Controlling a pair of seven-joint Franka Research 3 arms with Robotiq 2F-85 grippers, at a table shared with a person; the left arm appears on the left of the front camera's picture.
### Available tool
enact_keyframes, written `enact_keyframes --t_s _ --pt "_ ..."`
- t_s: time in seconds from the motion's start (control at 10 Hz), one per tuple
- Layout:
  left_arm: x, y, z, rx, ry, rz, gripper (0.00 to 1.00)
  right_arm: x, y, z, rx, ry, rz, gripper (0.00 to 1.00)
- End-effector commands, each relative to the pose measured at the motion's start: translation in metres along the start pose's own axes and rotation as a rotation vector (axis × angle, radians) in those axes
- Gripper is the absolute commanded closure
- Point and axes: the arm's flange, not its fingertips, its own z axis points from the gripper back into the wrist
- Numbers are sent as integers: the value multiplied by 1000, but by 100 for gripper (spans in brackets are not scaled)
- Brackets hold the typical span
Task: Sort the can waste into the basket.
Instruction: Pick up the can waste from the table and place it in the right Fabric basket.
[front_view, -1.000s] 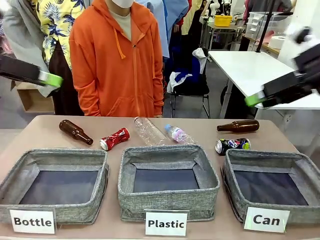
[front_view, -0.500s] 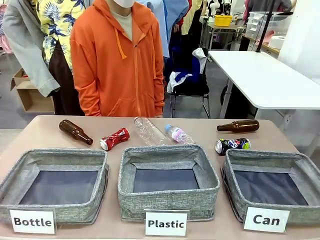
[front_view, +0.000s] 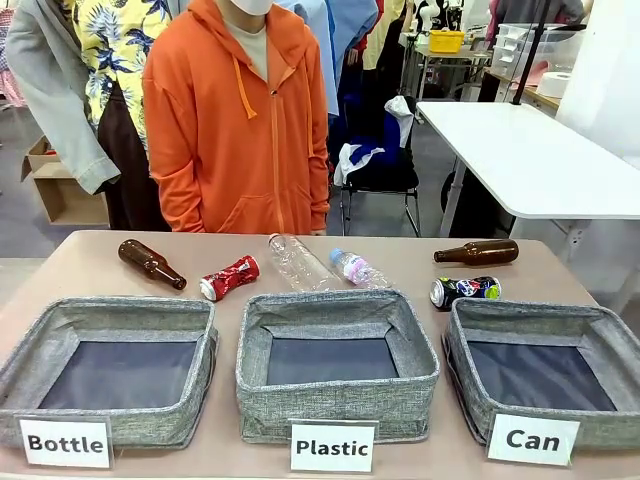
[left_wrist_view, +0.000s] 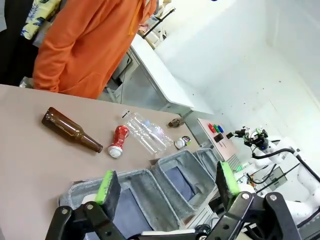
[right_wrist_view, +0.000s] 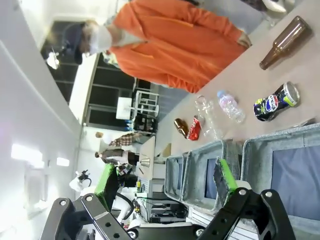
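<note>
**Two crushed cans lie on the table; both grippers are empty**

A tan table (front_view: 80, 262) has three grey bins in a row along its near edge. The basket (front_view: 530, 314), labelled "Can", is the one on the right and has nothing in it. The dark can (front_view: 465, 290) lies on its side just behind the basket's far left corner, near a brown bottle (front_view: 477, 252). The red can (front_view: 229, 277) lies on its side well apart from the basket, behind the gap between the other two bins. A person (front_view: 237, 120) in orange stands at the far side. The left gripper (left_wrist_view: 166, 181) and right gripper (right_wrist_view: 166, 180) hang high over the table, jaws spread wide, holding nothing. Both cans look light, thin-walled and slick, likely to roll or skid if nudged. The dented middle, taken across its width, seems the best hold, and a light squeeze should do.
</note>
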Motion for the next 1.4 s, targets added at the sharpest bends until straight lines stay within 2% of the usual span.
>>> enact_keyframes --t_s 0.0,0.4,0.6,0.7,0.9,1.0,1.1,1.2,1.3 --pt "-1 2 6 -10 -4 -12 0 0 8 4 2 -7 39 0" --pt "-3 3 8 -7 -3 8 0 0 8 4 2 -7 39 0" --pt "20 -40 -81 88 323 -207 0 0 8 4 2 -7 39 0" --pt "30 -47 -124 108 466 -252 0 0 8 4 2 -7 39 0" --pt "41 -41 -208 229 642 -329 0 0 8 4 2 -7 39 0" --pt "36 -41 -245 259 686 -398 0 0 8 4 2 -7 39 0" --pt "27 -43 -272 268 722 -479 0 0 8 4 2 -7 39 0" --pt "20 -48 -290 243 711 -574 0 0 8 4 2 -7 39 0" --pt "24 -52 -292 372 499 -522 0 0 8 4 2 -7 39 0"
